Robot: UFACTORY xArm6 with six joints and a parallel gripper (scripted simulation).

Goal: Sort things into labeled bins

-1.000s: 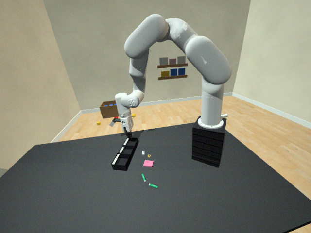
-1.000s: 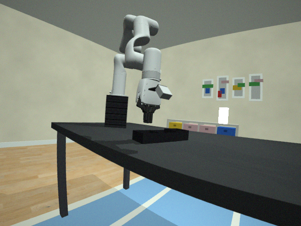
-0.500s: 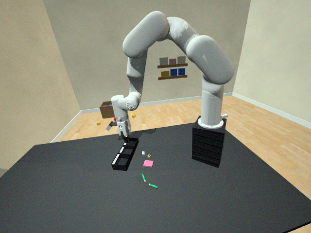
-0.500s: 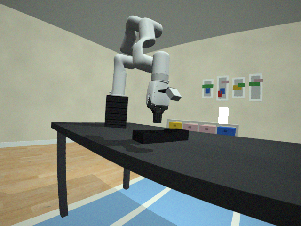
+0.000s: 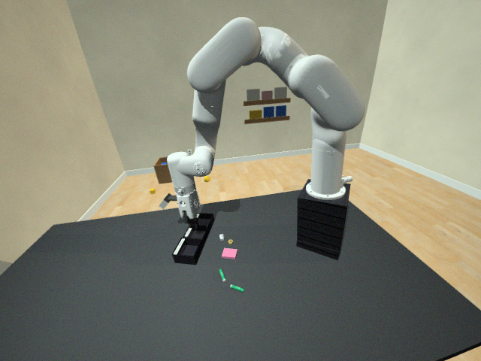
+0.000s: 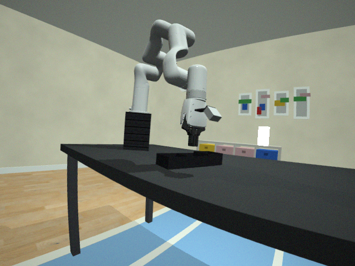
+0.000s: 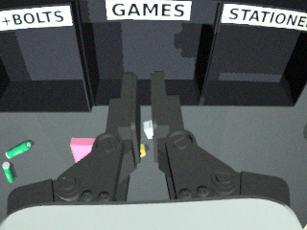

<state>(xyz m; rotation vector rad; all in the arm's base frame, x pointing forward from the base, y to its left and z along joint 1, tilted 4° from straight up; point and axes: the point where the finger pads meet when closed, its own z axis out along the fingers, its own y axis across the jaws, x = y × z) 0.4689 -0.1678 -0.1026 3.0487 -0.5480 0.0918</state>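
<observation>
A row of three black bins (image 5: 192,257) (image 6: 183,162) (image 7: 209,57) stands on the black table (image 5: 116,310), with labels reading "+BOLTS", "GAMES" (image 7: 149,10) and "STATIONE…". My gripper (image 5: 189,218) (image 6: 193,142) (image 7: 145,92) is slightly open with nothing between its fingers. It hangs just above the far end of the row, and in the wrist view it points at the GAMES bin. Beside the bins lie a small white die (image 5: 221,236) (image 7: 149,130), a yellow nut (image 5: 230,241) (image 7: 144,149), a pink pad (image 5: 229,253) (image 7: 81,149) and two green cylinders with pale tips (image 5: 222,274) (image 5: 236,287) (image 7: 19,149) (image 7: 7,172).
The arm's black pedestal (image 5: 322,227) (image 6: 137,130) stands at the table's far right. The table edge runs close behind the bins. A brown box (image 5: 162,170) and small yellow things lie on the floor beyond.
</observation>
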